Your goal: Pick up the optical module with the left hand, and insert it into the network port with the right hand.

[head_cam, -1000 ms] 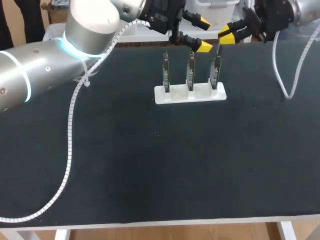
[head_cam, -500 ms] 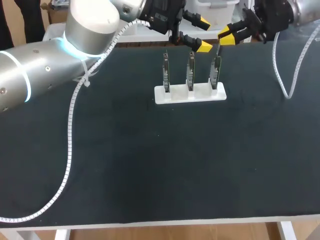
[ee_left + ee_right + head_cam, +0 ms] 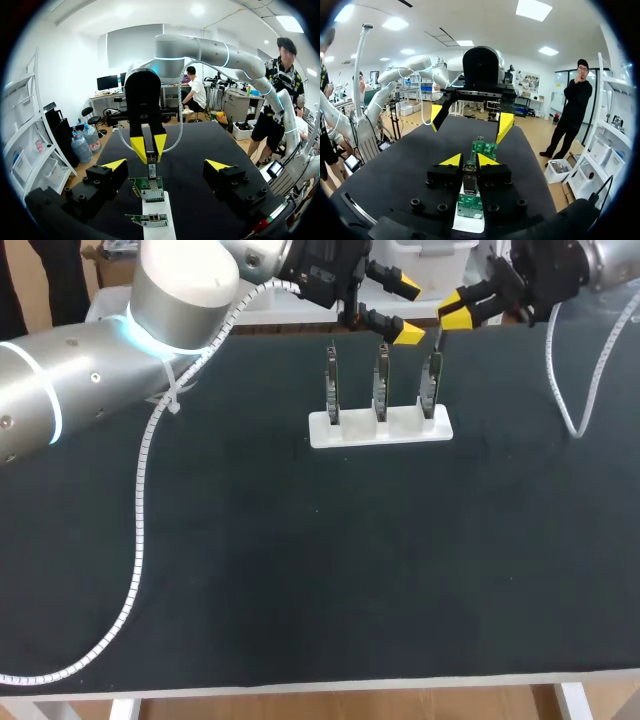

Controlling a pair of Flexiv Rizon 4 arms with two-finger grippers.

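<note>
A dark worktop [image 3: 300, 560] carries one white holder [image 3: 380, 428] with three upright circuit boards [image 3: 381, 385]. The right gripper [image 3: 469, 160] is clamped on the single optical module [image 3: 469, 182], just above the rightmost board [image 3: 430, 388]. The left gripper [image 3: 166, 165] is spread wide, holding nothing.

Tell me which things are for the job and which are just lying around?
For the job:
- optical module, pinched in the right claw
- open left claw
- right-hand board, under the module
- white holder

Just lying about:
- middle board
- left-hand board
- white coiled cable
</note>
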